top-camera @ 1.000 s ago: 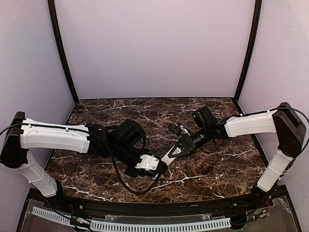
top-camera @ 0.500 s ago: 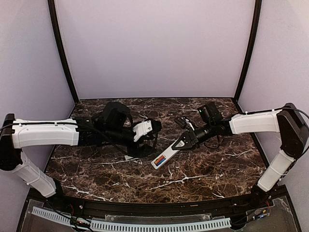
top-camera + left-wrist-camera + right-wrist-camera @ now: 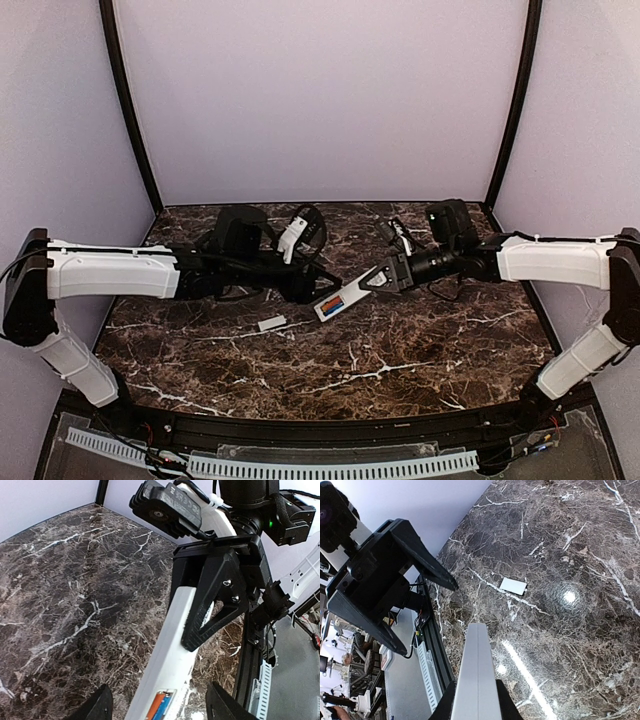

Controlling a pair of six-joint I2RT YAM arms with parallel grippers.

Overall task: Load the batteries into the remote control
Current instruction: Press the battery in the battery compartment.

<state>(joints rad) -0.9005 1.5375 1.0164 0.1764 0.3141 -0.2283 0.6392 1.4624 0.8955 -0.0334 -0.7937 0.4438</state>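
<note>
The remote control [image 3: 347,296] is a white bar held off the marble table by my right gripper [image 3: 387,276], which is shut on its far end. Its open compartment at the free end holds the batteries [image 3: 329,304]. In the left wrist view the orange cell [image 3: 156,706] and the blue cell [image 3: 168,708] lie side by side in the remote [image 3: 175,645]. My left gripper [image 3: 160,707] is open and empty, with its jaws either side of the remote's battery end. The right wrist view shows the remote [image 3: 477,670] edge-on and the left gripper [image 3: 400,592] beyond it.
A small white cover piece [image 3: 271,323] lies flat on the table near the left of the remote; it also shows in the right wrist view [image 3: 513,585]. The table's front rail [image 3: 427,650] runs below the left gripper. Lilac walls enclose the back and sides.
My left gripper has risen from the near centre, swung back and turned to face the remote's battery end. My right gripper has carried the remote back and to the right. The cover piece now lies uncovered.
</note>
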